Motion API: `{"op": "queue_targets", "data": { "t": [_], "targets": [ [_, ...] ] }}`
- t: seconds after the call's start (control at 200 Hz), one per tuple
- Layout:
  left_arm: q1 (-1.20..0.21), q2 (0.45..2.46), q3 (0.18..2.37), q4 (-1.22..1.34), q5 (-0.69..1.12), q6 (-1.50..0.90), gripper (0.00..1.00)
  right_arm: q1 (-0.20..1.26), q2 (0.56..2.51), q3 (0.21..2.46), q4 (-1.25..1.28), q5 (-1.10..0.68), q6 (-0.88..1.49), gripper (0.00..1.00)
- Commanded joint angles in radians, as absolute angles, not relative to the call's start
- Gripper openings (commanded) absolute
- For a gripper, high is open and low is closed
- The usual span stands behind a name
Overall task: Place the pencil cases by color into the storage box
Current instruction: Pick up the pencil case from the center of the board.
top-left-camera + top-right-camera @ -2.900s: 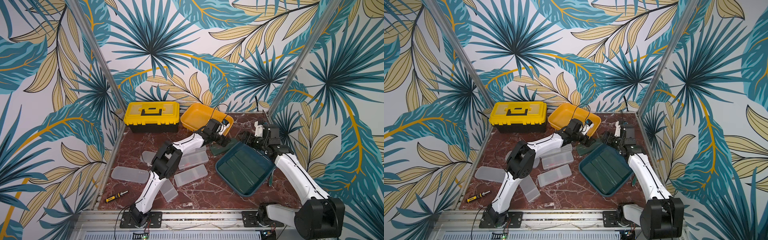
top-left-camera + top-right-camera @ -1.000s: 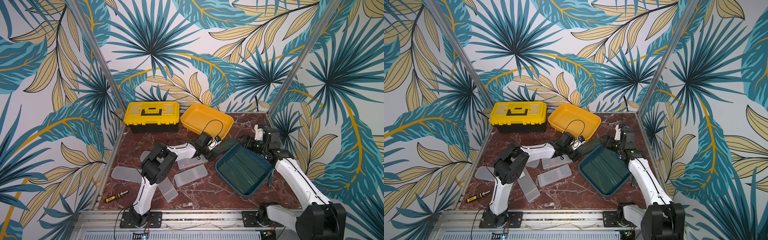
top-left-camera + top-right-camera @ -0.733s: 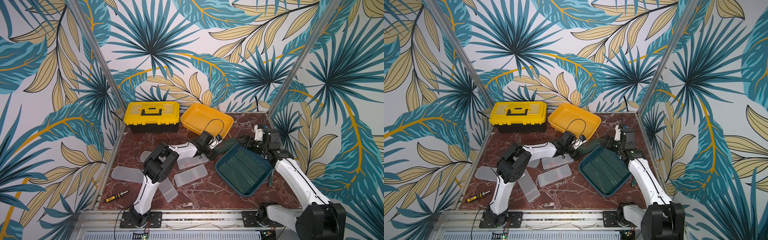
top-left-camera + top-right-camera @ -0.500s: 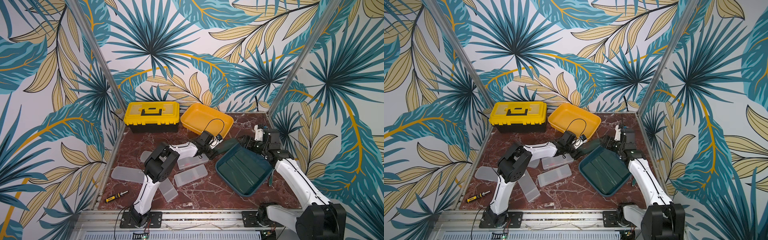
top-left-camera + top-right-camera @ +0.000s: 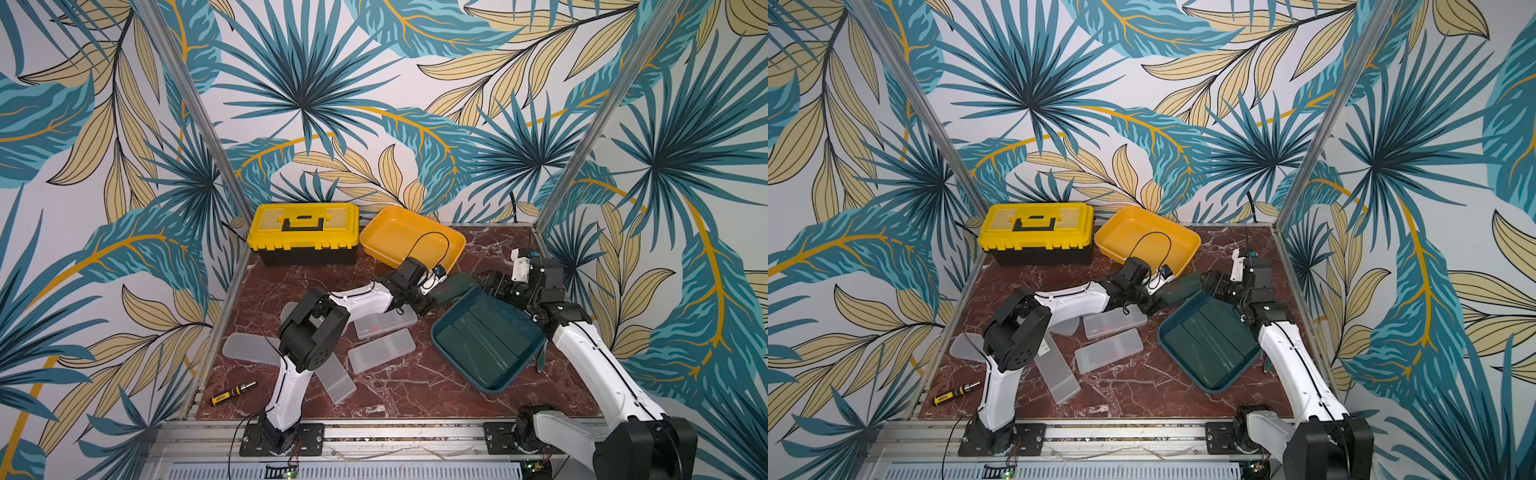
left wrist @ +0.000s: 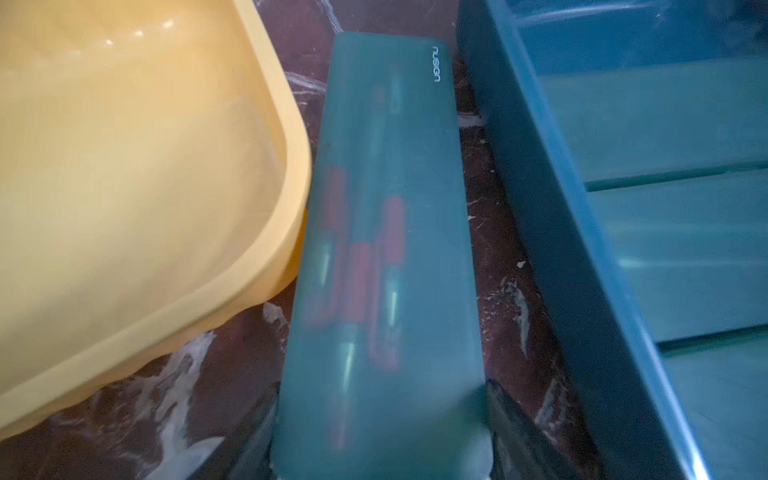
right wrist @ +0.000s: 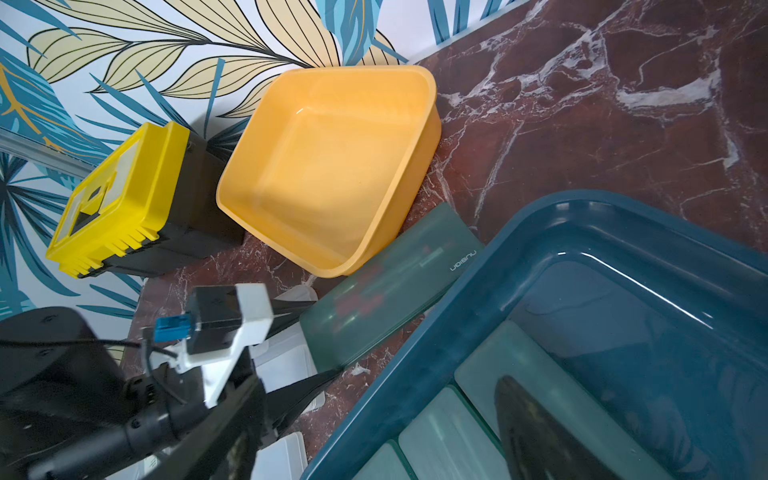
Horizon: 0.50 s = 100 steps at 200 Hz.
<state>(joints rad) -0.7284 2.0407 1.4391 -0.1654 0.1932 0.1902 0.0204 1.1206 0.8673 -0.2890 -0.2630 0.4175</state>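
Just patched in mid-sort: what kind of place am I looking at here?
Likely a staged robot test cell, not a real workplace: leaf-print wall panels on aluminium posts enclose a marble-look tabletop, with a metal mounting rail along its front.

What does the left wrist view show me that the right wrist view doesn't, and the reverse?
Only left wrist: pen outlines readable through the dark green pencil case. Only right wrist: the yellow toolbox, frosted white cases, and the left hand from outside, shut on the green case's end. Both: that case, the yellow bin beside it, and the blue bin holding green cases.
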Motion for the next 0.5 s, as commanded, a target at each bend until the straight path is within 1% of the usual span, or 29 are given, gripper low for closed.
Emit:
{"op": "queue_targets", "data": {
  "t": [0.0,0.275,0.496],
  "targets": [
    [-0.725,1.946,1.406,-0.173,0.169,0.198,0.67,0.025,1.103,0.842,-0.278,-0.266,0.413,0.87],
    [-0.724,1.868,1.388,-0.268,0.17,0.194,0.67,0.025,1.097,0.835,-0.272,-0.268,0.418,0.87],
    [-0.725,1.844,1.351,-0.282,0.232,0.177,0.68,0.025,1.102,0.827,-0.271,-0.268,0.425,0.87]
  ]
}}
